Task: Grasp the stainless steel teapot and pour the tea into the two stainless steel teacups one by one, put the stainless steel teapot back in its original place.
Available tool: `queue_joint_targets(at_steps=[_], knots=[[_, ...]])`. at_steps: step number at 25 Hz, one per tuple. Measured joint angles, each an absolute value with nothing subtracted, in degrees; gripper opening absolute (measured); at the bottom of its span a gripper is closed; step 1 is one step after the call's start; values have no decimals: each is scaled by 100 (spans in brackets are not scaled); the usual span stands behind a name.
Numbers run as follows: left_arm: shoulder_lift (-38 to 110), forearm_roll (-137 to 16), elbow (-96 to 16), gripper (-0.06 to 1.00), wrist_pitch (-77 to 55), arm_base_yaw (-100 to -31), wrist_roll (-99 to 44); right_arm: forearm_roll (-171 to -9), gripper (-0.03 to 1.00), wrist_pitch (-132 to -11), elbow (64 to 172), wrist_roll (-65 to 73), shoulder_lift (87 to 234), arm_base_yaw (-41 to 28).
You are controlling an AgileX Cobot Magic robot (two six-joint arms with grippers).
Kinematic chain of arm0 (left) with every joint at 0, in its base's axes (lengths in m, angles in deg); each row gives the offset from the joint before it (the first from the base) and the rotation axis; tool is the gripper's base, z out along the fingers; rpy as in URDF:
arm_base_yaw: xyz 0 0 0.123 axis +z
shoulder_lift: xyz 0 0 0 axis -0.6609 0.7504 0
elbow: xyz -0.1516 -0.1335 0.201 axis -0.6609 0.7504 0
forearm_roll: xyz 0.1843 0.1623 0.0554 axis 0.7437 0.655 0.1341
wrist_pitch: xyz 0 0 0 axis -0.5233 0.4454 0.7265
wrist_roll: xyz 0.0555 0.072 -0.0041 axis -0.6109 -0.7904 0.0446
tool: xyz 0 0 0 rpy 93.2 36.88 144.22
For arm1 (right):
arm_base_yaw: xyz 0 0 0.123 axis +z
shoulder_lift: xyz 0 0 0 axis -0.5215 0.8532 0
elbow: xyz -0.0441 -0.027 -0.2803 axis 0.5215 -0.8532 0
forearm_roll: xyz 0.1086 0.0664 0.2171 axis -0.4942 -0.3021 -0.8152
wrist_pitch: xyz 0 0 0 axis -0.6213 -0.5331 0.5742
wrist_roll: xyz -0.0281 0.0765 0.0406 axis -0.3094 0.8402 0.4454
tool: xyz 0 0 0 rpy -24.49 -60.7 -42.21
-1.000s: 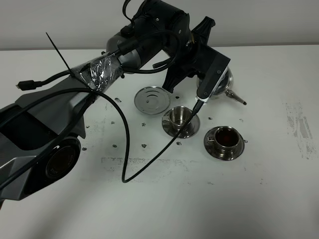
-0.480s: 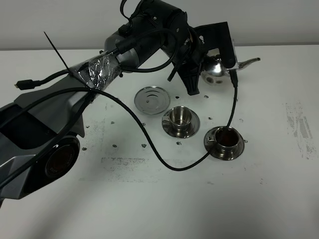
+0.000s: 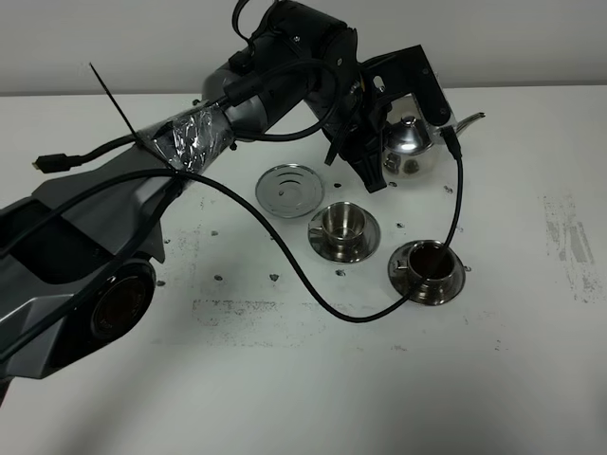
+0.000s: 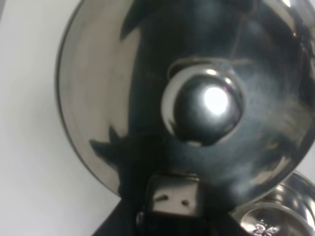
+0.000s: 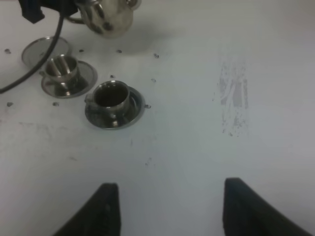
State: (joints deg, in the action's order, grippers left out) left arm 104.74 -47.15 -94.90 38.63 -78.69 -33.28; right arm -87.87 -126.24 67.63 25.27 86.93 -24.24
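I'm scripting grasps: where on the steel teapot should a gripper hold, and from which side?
The loop handle, approached from the side opposite the spout. The teapot body is smooth and rounded, the lid knob small; the left gripper sits at that handle side now.

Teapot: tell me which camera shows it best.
The exterior high view: the teapot shows its body and spout together. The left wrist view is too close, showing only the lid and knob. The right wrist view has the teapot cropped at the frame edge.
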Motion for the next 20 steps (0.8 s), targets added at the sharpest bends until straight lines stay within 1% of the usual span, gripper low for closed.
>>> queue_joint_targets(at_steps=[20], knots=[[10892, -4715, -9490, 19, 3869, -7936, -3311, -8787, 45, -12624, 6763, 2527, 8693, -2424]])
